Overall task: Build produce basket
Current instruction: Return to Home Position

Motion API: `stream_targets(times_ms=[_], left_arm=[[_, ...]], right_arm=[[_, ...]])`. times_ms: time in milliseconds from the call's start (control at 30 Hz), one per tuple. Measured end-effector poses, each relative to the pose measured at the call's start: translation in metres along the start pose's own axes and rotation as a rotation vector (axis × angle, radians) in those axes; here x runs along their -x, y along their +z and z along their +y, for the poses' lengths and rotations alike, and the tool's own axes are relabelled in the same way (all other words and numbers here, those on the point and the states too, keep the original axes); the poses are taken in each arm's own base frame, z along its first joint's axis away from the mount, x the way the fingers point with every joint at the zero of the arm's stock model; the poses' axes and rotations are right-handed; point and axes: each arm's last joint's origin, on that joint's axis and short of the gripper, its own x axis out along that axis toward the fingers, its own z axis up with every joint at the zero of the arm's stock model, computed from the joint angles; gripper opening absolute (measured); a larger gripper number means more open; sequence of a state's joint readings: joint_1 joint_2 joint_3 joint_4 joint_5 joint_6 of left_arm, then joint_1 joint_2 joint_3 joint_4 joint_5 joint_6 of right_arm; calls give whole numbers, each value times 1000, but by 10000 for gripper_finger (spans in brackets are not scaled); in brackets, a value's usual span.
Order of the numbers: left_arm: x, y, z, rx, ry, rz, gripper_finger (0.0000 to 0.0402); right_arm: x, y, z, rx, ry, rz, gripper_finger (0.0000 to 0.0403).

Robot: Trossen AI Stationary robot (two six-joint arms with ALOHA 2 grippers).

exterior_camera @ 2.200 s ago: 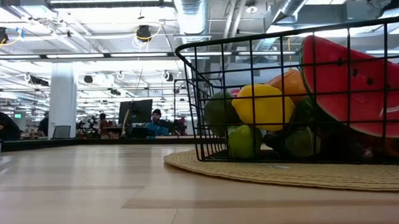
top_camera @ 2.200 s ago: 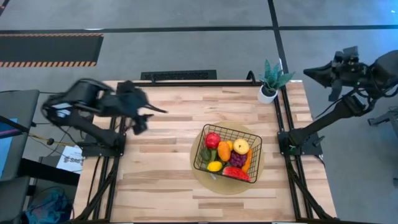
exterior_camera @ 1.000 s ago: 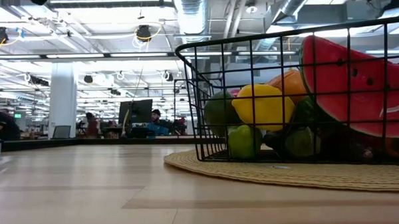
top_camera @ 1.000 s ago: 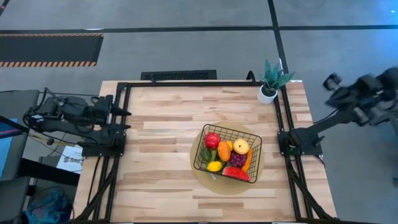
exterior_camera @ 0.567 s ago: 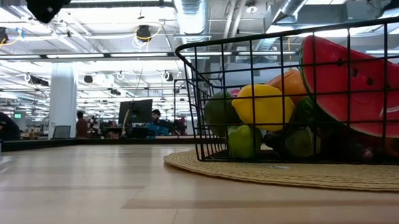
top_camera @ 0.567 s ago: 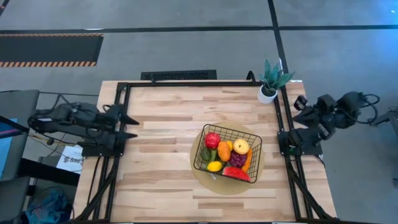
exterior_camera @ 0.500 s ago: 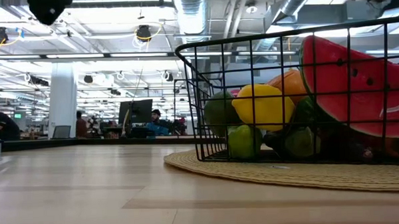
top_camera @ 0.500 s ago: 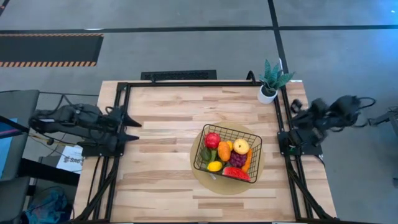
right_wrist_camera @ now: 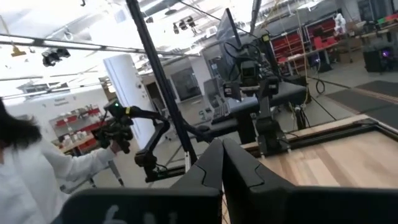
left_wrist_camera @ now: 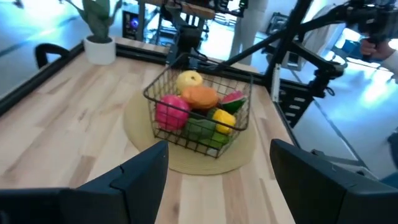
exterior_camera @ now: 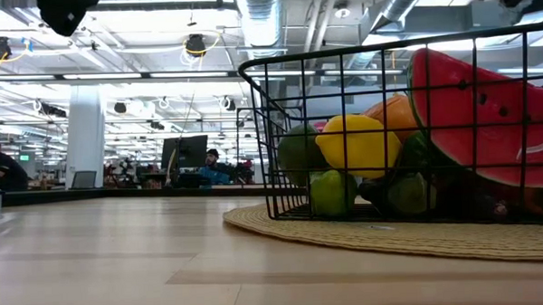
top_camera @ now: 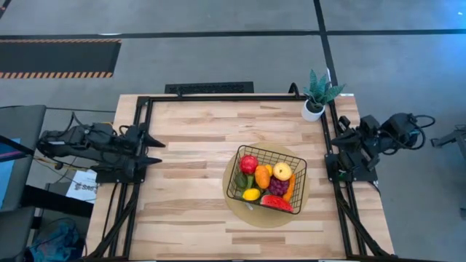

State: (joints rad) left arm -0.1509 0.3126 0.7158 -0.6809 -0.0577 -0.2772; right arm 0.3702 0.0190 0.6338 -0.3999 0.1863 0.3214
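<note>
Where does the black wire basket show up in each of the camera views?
High view: the basket sits right of centre, on the round tan mat.
Low view: the basket fills the right half, with the mat beneath it.
Left wrist view: the basket is central, straight ahead of the camera, on the mat.
Right wrist view: not in it.
Shared landmark: the mat under the basket.

A grey concrete floor (top_camera: 218,62) crossed by dark seams surrounds the light wooden plank table (top_camera: 189,218) in the overhead frame, with a black mat edged in orange hazard stripes (top_camera: 58,58) at upper left. At table height, silver round ceiling ducts (exterior_camera: 259,17) and strip lights (exterior_camera: 115,75) run along the top, a white column (exterior_camera: 85,141) stands at left, and people (exterior_camera: 213,165) sit at distant desks.
</note>
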Motion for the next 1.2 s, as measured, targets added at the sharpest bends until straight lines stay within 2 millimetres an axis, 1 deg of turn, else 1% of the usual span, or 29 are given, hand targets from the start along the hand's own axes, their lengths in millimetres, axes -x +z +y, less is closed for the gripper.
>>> stream_targets(times_ms=[133,333,467,567,633,800,867,1200], left_arm=[[0,0,2,-6,55,-15,265],[1,2,8,32,276,-83,265],[2,3,10,80,351,-115,265],[2,3,10,83,356,-117,265],[2,3,10,102,355,-120,265],[2,3,10,289,338,-151,265],[2,3,10,335,339,-161,265],[2,3,11,337,367,-175,265]], right_arm=[[0,-1,-1,1,-23,1,30],[0,-1,-1,-2,-26,2,48],[0,-1,-1,-63,-27,-1,51],[0,-1,-1,-76,-27,-1,51],[0,-1,-1,-49,-27,-2,52],[0,0,-1,-39,-31,-7,52],[0,0,-2,-38,-55,-16,52],[0,2,-2,-39,-76,-41,52]])
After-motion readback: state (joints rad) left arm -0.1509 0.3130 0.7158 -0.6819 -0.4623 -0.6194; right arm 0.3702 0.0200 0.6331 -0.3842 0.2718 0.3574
